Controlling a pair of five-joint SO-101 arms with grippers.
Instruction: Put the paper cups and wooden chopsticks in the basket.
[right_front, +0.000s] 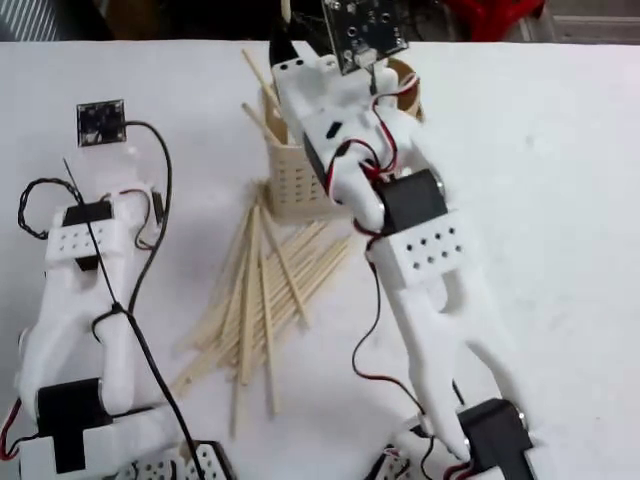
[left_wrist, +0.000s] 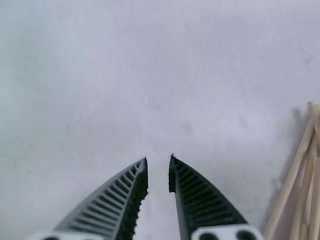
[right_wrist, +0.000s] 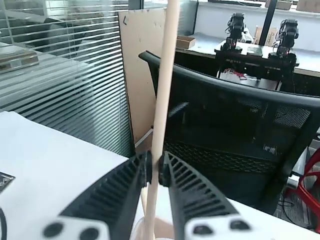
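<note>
A loose pile of wooden chopsticks (right_front: 262, 290) lies fanned on the white table in front of the pale perforated basket (right_front: 292, 185), which holds a few sticks standing up. My right gripper (right_wrist: 154, 167) is shut on a single chopstick (right_wrist: 167, 75), held upright, and in the high view it hovers over the basket's far side (right_front: 283, 48). A brown-rimmed paper cup (right_front: 408, 85) stands behind the right arm, partly hidden by it. My left gripper (left_wrist: 158, 160) is open just above bare table, with chopstick ends (left_wrist: 300, 185) off to one side.
The left arm (right_front: 85, 240) rests at the table's left, its cables trailing around it. The right arm (right_front: 420, 250) crosses the middle diagonally. A black mesh chair (right_wrist: 240, 125) stands beyond the table's far edge.
</note>
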